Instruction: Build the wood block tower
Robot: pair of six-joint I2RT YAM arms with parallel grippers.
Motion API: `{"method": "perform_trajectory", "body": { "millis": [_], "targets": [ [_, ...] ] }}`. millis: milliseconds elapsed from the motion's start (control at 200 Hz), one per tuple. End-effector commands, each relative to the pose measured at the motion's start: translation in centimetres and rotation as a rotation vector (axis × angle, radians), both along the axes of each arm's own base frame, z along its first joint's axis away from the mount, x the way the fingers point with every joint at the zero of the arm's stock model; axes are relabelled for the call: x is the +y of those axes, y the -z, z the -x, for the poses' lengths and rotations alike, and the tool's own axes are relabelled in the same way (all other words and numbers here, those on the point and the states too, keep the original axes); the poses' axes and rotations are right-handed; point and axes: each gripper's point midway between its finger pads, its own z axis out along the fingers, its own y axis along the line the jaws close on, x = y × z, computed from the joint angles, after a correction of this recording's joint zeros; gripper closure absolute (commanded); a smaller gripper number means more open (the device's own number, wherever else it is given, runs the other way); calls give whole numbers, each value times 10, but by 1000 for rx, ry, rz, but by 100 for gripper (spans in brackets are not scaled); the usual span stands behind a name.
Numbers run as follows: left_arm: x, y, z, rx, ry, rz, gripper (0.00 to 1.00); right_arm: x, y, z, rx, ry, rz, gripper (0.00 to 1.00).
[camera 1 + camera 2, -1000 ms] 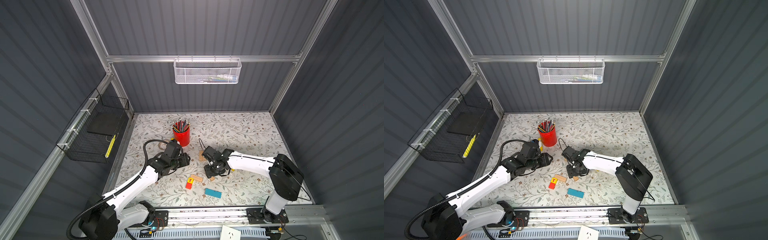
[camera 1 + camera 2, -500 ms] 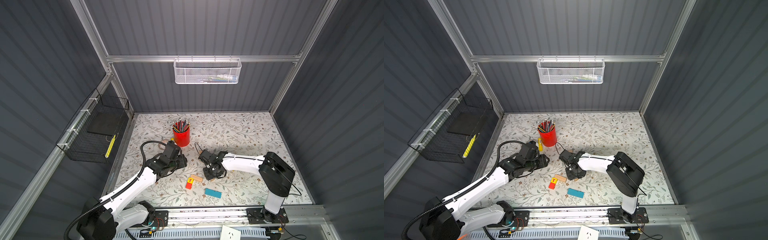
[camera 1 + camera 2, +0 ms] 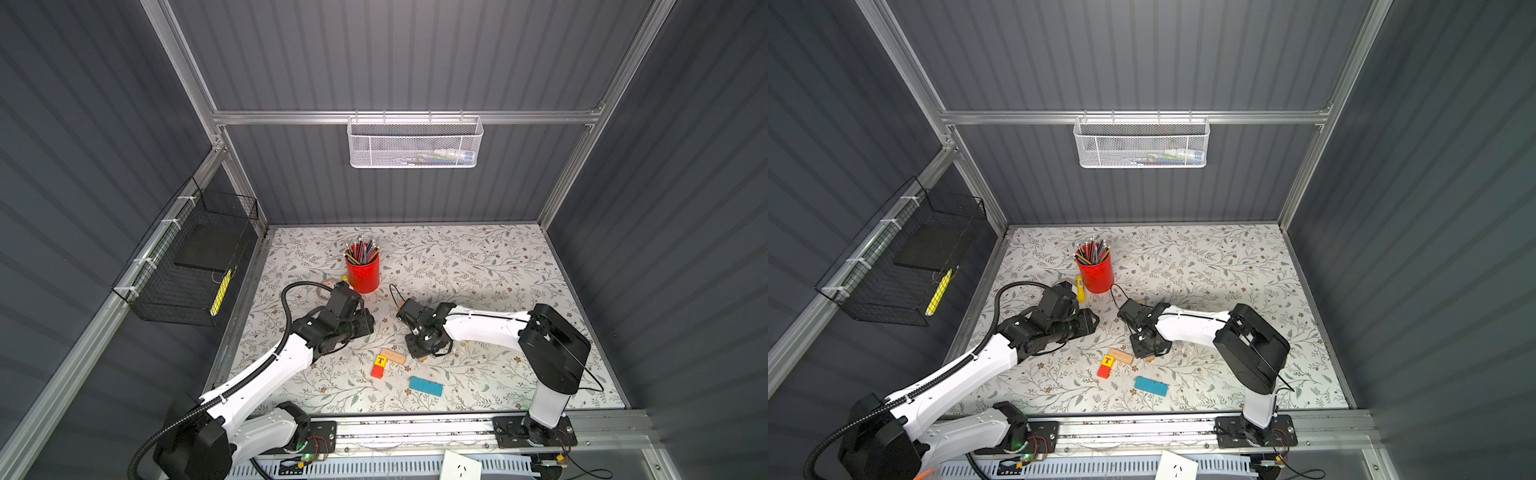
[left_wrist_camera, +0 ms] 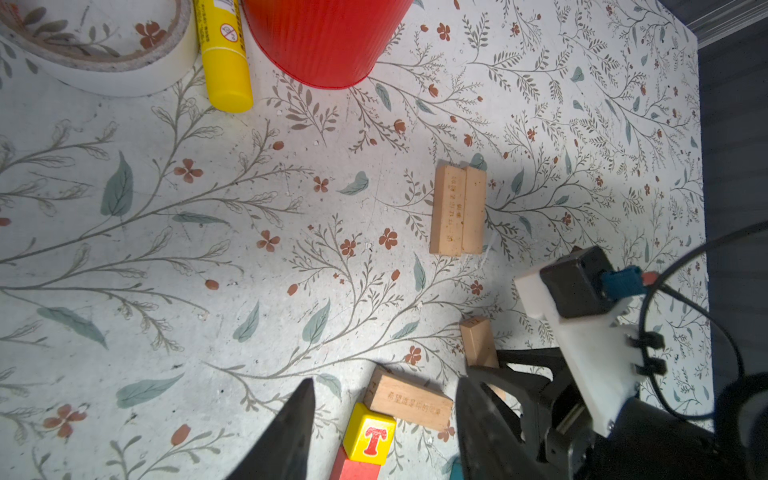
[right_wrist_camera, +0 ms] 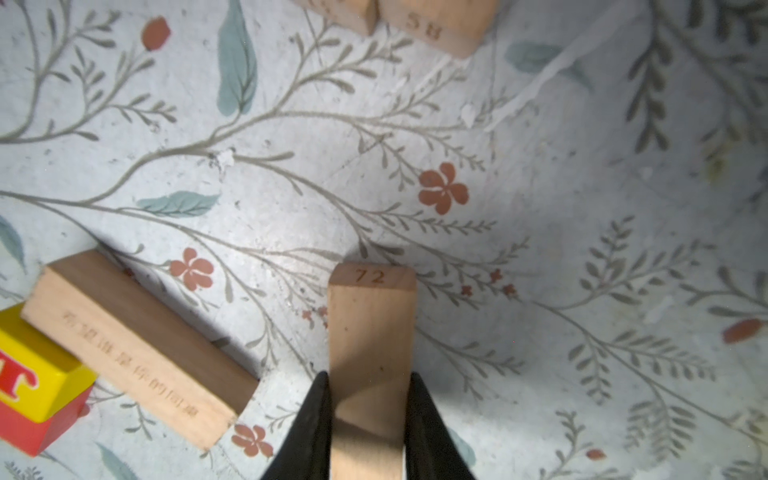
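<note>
My right gripper point(image 5: 369, 376) is shut on a tan plank point(image 5: 372, 324) marked 72, which lies on the floral mat; in a top view this gripper point(image 3: 424, 351) points down at the mat. Beside it lies another tan plank point(image 5: 137, 349), touching a yellow cube with a red T point(image 4: 370, 436) that adjoins a red cube point(image 4: 355, 469). Two tan planks point(image 4: 457, 210) lie side by side farther back. A blue plank point(image 3: 426, 385) rests near the front. My left gripper point(image 4: 385, 382) hovers open above the yellow cube, holding nothing.
A red pencil cup point(image 3: 363, 272), a yellow glue stick point(image 4: 224, 54) and a tape roll point(image 4: 104, 70) stand behind the left arm. A white mesh basket point(image 3: 415, 143) hangs on the back wall, a black wire basket point(image 3: 187, 266) on the left wall.
The right gripper has come down toward the front and closed on the plank marked 72. The left gripper has barely moved and stays open.
</note>
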Motion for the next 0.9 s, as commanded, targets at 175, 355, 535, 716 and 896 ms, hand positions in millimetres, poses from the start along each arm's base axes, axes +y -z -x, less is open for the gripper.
{"method": "perform_trajectory", "body": {
  "millis": [175,355,535,716,896],
  "targets": [
    [-3,-21,-7,-44,-14,27,45,0,-45,-25,-72,112,-39,82],
    [-2,-23,-13,-51,-31,11,45,-2,-51,-51,-70,218,-58,83],
    [-4,-27,-22,-67,-46,6,45,-3,-46,-80,-65,293,-41,84],
    [-2,-23,-30,-67,-61,-10,45,0,-40,-101,-55,335,-37,84],
    [-3,-18,-34,-58,-67,-12,45,6,-34,-115,-50,345,-37,84]
  ]
}}
